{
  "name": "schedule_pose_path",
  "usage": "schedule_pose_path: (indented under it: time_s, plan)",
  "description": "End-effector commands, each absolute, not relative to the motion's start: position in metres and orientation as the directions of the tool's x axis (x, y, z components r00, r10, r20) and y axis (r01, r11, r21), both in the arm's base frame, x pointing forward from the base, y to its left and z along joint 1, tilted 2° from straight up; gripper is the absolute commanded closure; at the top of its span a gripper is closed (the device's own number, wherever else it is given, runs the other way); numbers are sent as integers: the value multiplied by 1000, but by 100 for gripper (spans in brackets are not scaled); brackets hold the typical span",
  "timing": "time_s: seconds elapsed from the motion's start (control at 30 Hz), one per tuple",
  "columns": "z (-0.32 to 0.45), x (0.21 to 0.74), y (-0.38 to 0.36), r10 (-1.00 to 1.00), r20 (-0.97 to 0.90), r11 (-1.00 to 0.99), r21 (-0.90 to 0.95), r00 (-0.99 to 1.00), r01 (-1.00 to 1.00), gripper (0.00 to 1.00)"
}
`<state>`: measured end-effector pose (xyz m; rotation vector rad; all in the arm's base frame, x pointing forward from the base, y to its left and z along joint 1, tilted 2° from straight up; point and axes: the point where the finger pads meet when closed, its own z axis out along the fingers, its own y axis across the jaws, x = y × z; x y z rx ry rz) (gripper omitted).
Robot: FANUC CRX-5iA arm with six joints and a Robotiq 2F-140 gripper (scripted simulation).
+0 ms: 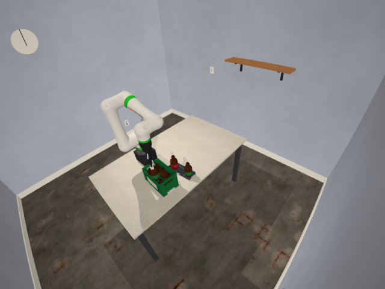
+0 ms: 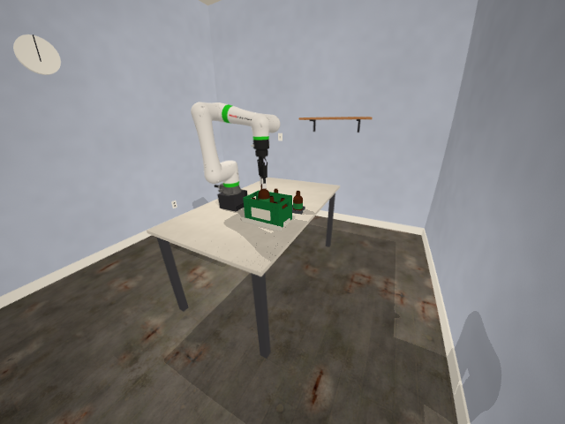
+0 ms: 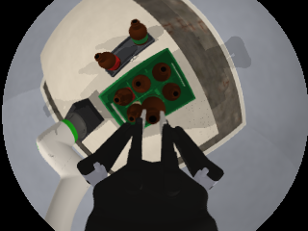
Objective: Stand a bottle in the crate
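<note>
A green crate [image 1: 157, 180] stands on the table near the robot's base; it also shows in the exterior view [image 2: 267, 208] and in the wrist view [image 3: 146, 92]. Several brown bottles stand in its cells. My gripper [image 1: 151, 164] points straight down over the middle cell of the crate's row away from the tray and is shut on the neck of a brown bottle [image 3: 152, 107], whose body sits partly inside a cell [image 2: 263, 193]. Two more bottles stand upright on the dark tray [image 1: 183, 173]: one with a red band [image 1: 173, 162] and one with a green band [image 1: 187, 168].
The robot's dark base block [image 1: 141, 156] stands right behind the crate. The tray lies close beside the crate on its far side. The table's front edge [image 1: 186, 195] runs near both. A wooden shelf [image 1: 260, 65] hangs on the far wall.
</note>
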<state>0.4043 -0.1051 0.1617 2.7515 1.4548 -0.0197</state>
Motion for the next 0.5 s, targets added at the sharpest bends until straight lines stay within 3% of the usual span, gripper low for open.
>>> schedule_pose_path:
  time_s: [0.0,0.47]
  plan:
    - [160,404,-105,826,-25,-563,20,563,826,100]
    - [154,404,-105,826,-25,-563,20,563,826,100]
